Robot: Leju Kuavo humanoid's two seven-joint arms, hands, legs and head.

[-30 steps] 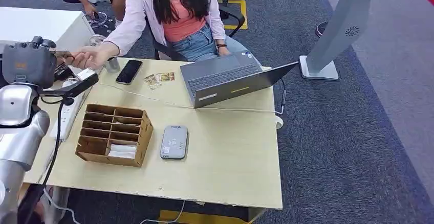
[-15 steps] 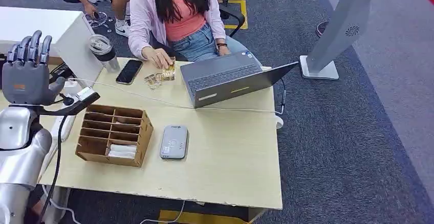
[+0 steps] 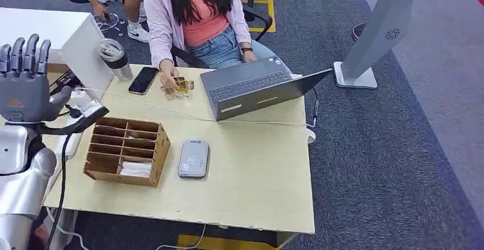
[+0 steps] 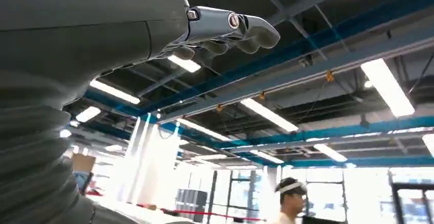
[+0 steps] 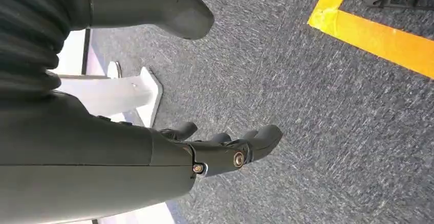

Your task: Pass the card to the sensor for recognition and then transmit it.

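I'm holding my left hand (image 3: 24,84) raised at nine o'clock, fingers (image 3: 28,50) spread and gripping nothing. The cards (image 3: 178,86) are lying at twelve o'clock under the person's hand (image 3: 169,79), close together; the sensor (image 3: 194,158) is sitting nearer. My right hand (image 5: 225,147) is hanging loosely open, empty.

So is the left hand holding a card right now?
No, in the head view the left hand is raised with its fingers straight and apart, and nothing is in it.
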